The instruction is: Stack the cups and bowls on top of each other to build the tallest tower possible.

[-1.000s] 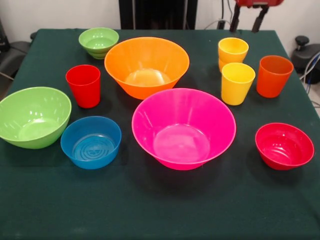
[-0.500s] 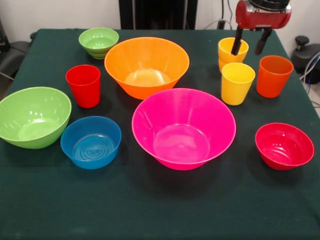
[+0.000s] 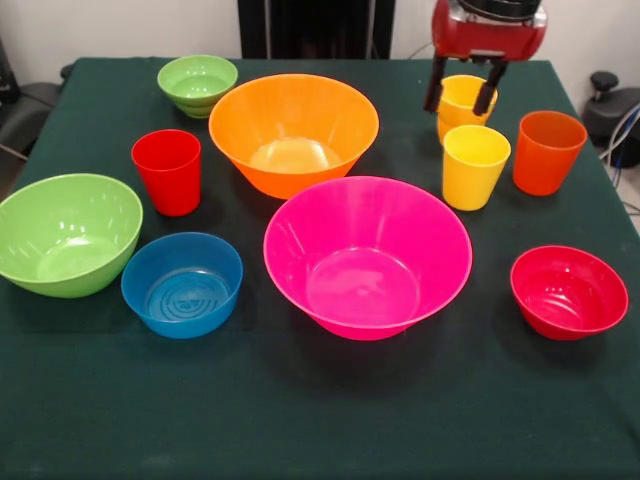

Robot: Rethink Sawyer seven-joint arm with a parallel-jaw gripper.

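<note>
My gripper (image 3: 460,96) hangs open at the back right. Its left finger is just outside the rim of the far yellow cup (image 3: 462,104) and its right finger is over the cup's right side; contact cannot be told. A nearer yellow cup (image 3: 475,165) and an orange cup (image 3: 547,152) stand close by. The red cup (image 3: 168,172) is at the left. The pink bowl (image 3: 367,255) sits in the middle with the orange bowl (image 3: 293,130) behind it. The far yellow cup is nested in another yellow cup, a small stack of two.
A large green bowl (image 3: 68,235) and a blue bowl (image 3: 182,283) sit at the left. A small green bowl (image 3: 197,83) is at the back left and a small red bowl (image 3: 568,291) at the right. A dark green cloth (image 3: 320,420) covers the table.
The gripper has come down from the top edge and shifted left, from above the orange cup to the far yellow cup. No cup or bowl has moved.
</note>
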